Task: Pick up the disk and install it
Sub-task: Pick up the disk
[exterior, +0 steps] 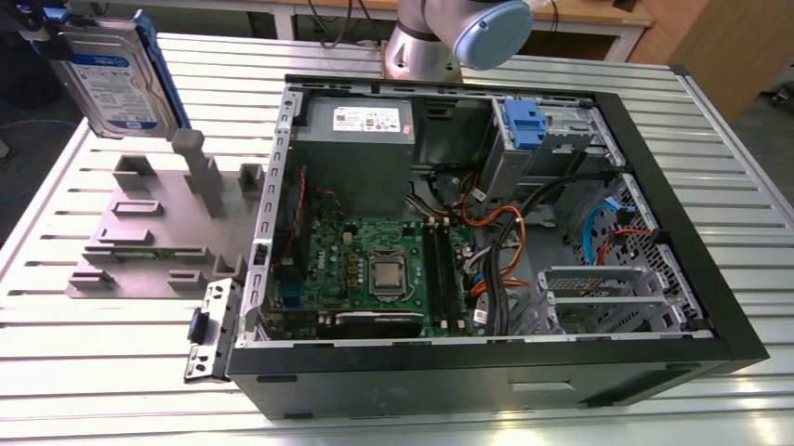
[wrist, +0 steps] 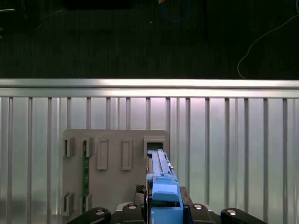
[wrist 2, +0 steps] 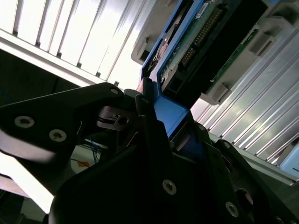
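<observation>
Fingers (wrist 2: 152,135) are clamped tight on the blue carrier end of the disk (wrist 2: 205,42), one black finger on each side of the plastic, so it's a solid grip with no slack you can see in the second wrist view. In the exterior view the disk (exterior: 118,79) hangs upright at the far left of the table (exterior: 74,372), label side facing the camera, right above the far end of the grey fixture (exterior: 137,232). The first wrist view has the disk (wrist: 161,186) edge-on over that same fixture (wrist: 112,186), roughly in line with one of its rectangular slots. To the right of the fixture sits the open computer case (exterior: 496,381), and its left metal wall stands between the disk and everything inside. Inside there's the grey power supply (exterior: 360,139) at the far end, the green motherboard (exterior: 372,265) in the middle, and a drive cage with a blue latch piece (exterior: 523,125) at the far right. A messy bundle of orange and black cables (exterior: 496,218) drapes just near of that cage. The arm's base (exterior: 434,37) stands on the table behind the case.
</observation>
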Robot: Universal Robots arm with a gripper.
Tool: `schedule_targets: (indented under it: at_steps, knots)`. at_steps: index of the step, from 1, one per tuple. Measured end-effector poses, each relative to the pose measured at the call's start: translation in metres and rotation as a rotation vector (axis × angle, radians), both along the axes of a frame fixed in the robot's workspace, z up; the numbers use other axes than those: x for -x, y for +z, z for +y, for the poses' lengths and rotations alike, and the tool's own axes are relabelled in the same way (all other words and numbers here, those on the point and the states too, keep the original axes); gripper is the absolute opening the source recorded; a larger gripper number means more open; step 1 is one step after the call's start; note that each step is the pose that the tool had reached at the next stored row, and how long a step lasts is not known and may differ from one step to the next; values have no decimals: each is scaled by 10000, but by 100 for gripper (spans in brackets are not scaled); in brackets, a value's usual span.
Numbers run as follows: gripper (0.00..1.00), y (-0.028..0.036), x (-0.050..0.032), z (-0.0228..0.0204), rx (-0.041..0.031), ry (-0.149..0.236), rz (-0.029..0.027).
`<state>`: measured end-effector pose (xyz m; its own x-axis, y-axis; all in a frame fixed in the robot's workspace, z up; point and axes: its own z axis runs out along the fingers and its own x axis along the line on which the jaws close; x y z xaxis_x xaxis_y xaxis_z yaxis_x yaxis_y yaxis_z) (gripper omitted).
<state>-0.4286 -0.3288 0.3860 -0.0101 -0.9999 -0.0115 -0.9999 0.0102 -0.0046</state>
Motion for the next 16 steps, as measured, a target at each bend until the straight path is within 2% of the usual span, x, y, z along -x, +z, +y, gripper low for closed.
schedule_targets:
  at_steps: [8, 16]
  knots:
    - [36, 50, 0, 0, 0, 1, 0]
    - [36, 62, 0, 0, 1, 129, 2]
